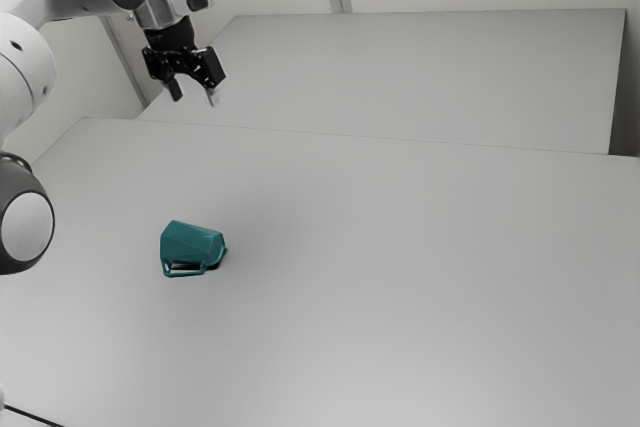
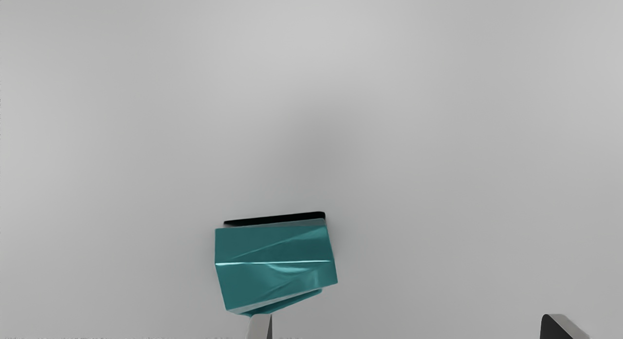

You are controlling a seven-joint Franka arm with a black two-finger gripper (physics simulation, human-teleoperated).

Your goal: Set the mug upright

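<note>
Well, teal mug (image 2: 275, 266) on side, inside hidden.

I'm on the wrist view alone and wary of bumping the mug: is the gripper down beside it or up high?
Observer: Up high. In the exterior view the gripper hangs well above the table, with a clear gap down to the mug.
Operator: And the handle? I get just a sliver of something along one side.
Observer: The handle shows as an open loop, on the mug's side facing the exterior camera.
</note>
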